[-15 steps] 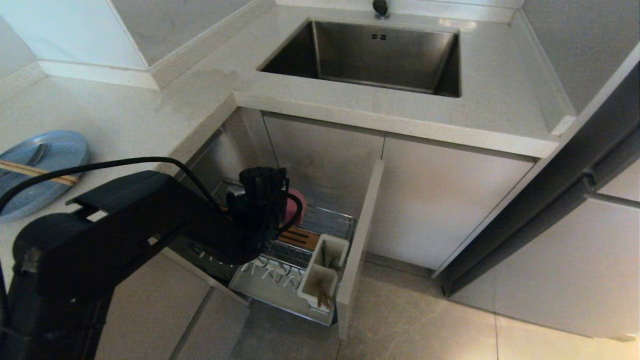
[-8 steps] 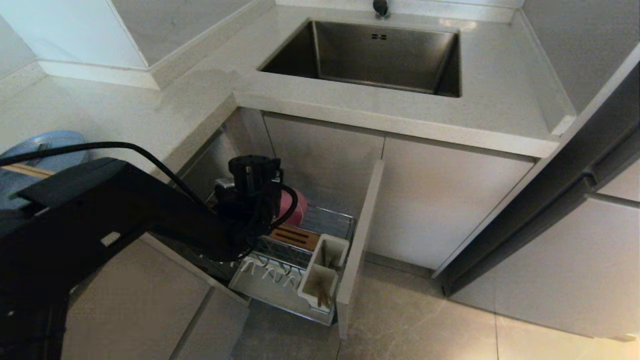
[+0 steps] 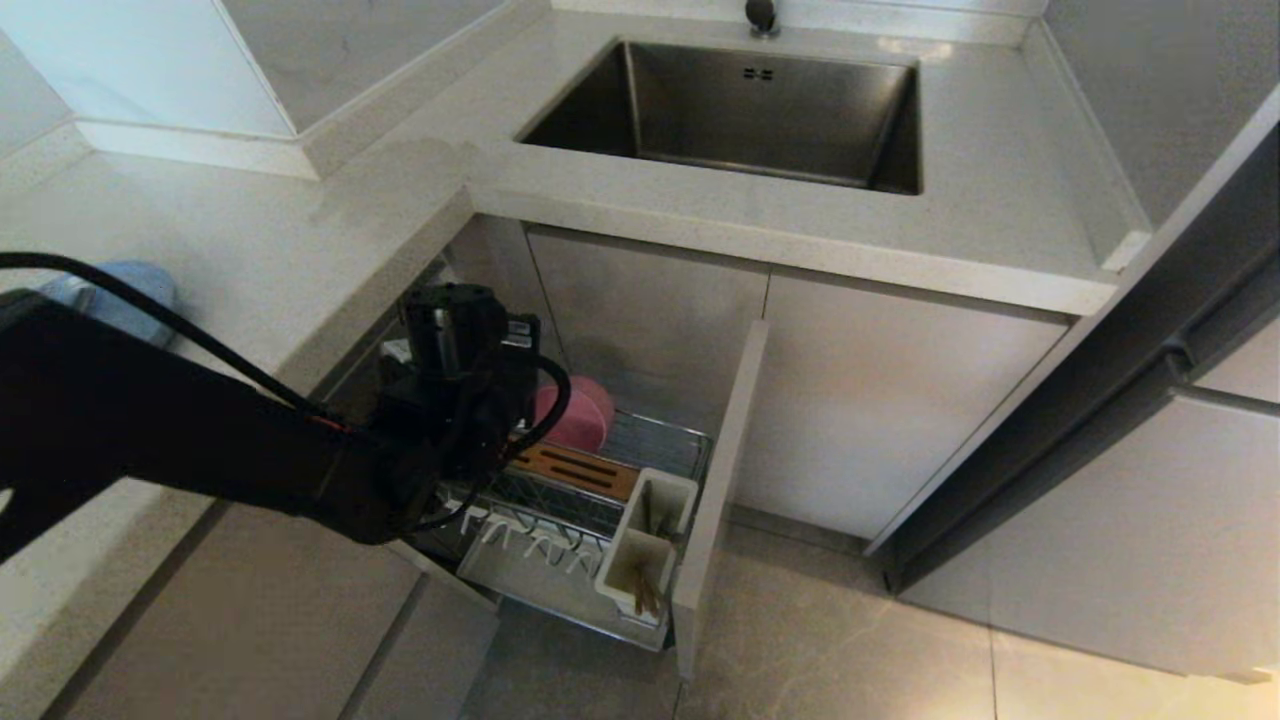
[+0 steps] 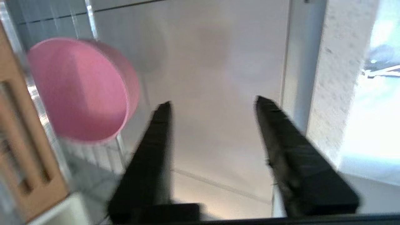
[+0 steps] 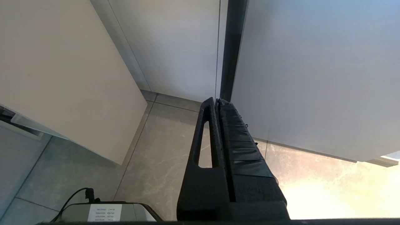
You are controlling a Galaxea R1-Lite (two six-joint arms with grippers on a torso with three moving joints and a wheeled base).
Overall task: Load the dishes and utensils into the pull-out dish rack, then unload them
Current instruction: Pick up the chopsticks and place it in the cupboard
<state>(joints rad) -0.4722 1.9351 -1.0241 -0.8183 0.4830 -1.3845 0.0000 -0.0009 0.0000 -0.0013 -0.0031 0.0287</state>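
Observation:
The pink bowl (image 3: 578, 415) stands on edge in the pull-out dish rack (image 3: 662, 441), behind its wooden slotted strip (image 3: 575, 470). In the left wrist view the bowl (image 4: 78, 90) sits off to one side of my left gripper (image 4: 212, 101), which is open, holds nothing, and is apart from the bowl. My left arm (image 3: 300, 450) reaches over the rack's left side. Only a sliver of the pale-blue plate (image 3: 120, 290) shows on the counter behind that arm. The chopsticks and spoon are hidden. My right gripper (image 5: 215, 100) is shut and empty, hanging over the floor.
White utensil cups (image 3: 645, 545) stand at the rack's front by the beige front panel (image 3: 722, 480). White prongs (image 3: 530, 545) line the tray. The steel sink (image 3: 740, 110) is set in the counter above. A dark appliance door (image 3: 1100, 400) stands at the right.
My left arm has drawn back up and to the left, away from the pink bowl, which stays in the rack. The arm now covers most of the plate.

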